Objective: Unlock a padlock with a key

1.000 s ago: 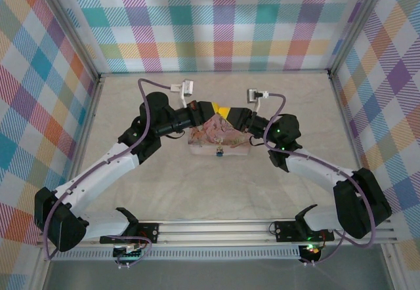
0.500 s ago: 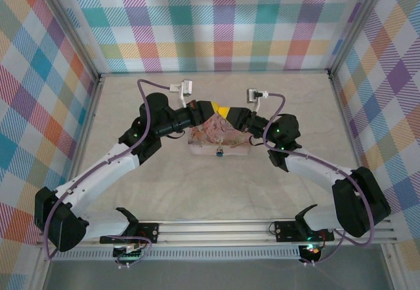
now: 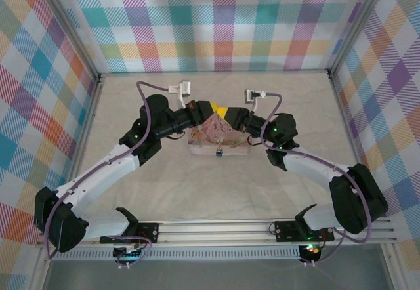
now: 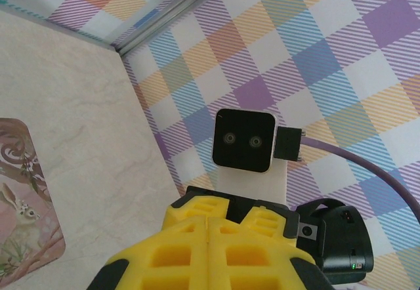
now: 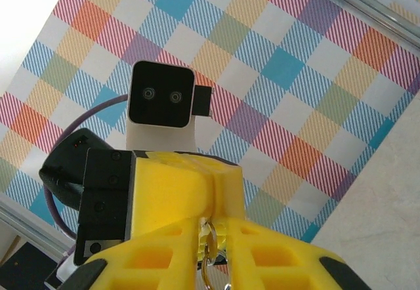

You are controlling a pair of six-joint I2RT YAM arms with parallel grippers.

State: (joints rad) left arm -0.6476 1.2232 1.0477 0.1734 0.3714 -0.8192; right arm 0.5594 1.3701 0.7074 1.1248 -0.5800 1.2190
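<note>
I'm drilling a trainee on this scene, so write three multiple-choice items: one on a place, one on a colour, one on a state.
1. The tiny blue-bodied padlock sits:
A) at the near side of the pink floral tin, toward the arm bases
B) against the far wall
C) beside the left arm's base

2. The right gripper has fingers coloured:
A) black
B) yellow
C) white

3. The right gripper is:
A) wide open
B) shut on the tin
C) closing on the thin silvery metal key

Answers:
1 A: the top view shows it at the tin's near edge.
2 B: the right wrist view shows yellow fingers.
3 C: a small metal ring is between the closing fingers in that view.
</note>
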